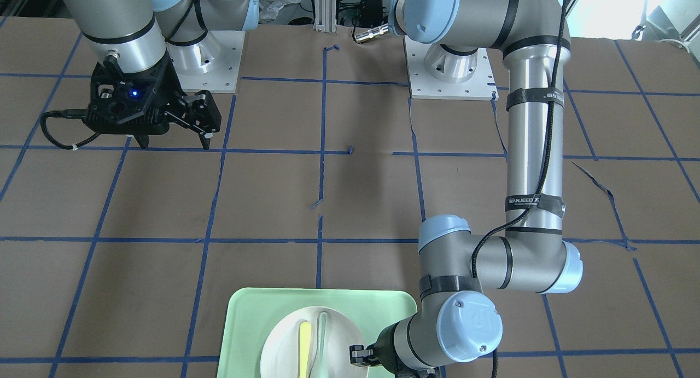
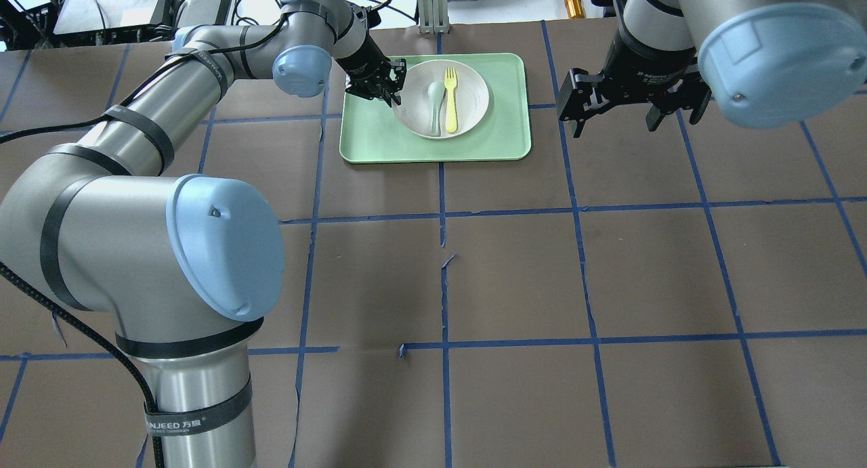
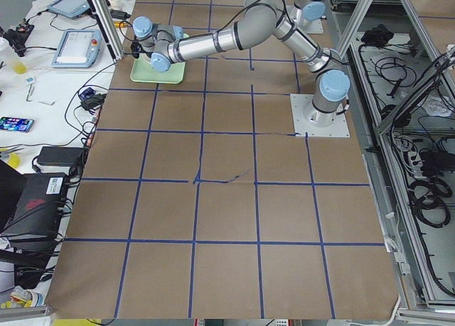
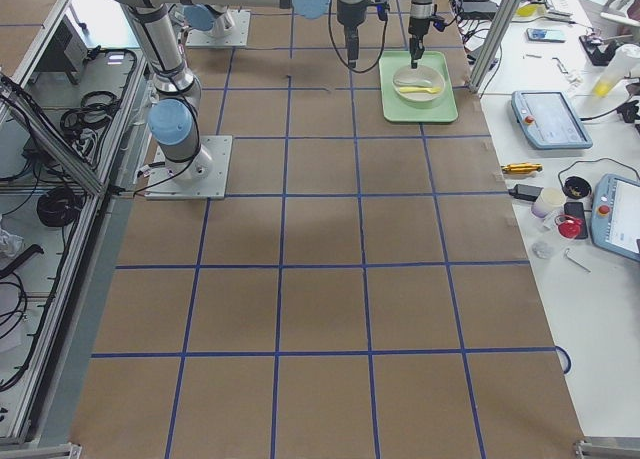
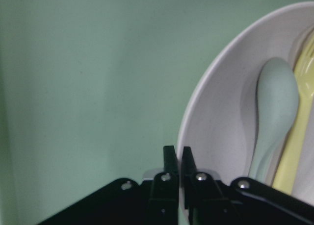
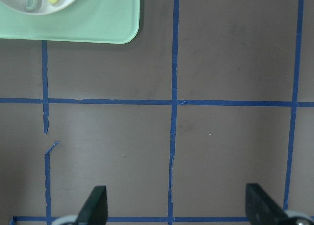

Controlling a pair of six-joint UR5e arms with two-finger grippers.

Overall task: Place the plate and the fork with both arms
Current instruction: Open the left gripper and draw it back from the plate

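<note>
Left fingers [image 5: 170, 161]: pressed close together, pinching the left edge of the plate [image 5: 216, 117].
Right fingers [image 6: 95, 208]: spread wide apart, holding nothing, up above the brown counter [image 6: 230, 151].
Plate: white and round, sitting in the light-green tray [image 2: 379, 139] at the far side of the counter.
Fork [image 2: 450, 102]: yellow, lying flat in the plate, just beside the grey-green spoon [image 2: 433, 105].
Left arm [image 2: 156, 116]: stretched far out to the tray.
Right arm [image 2: 650, 28]: off to the tray's right side, not touching it.

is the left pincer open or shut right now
Shut on the plate: in the left wrist view the left pincer's fingers stand almost together, with the plate's white rim in the thin gap between them.
</note>
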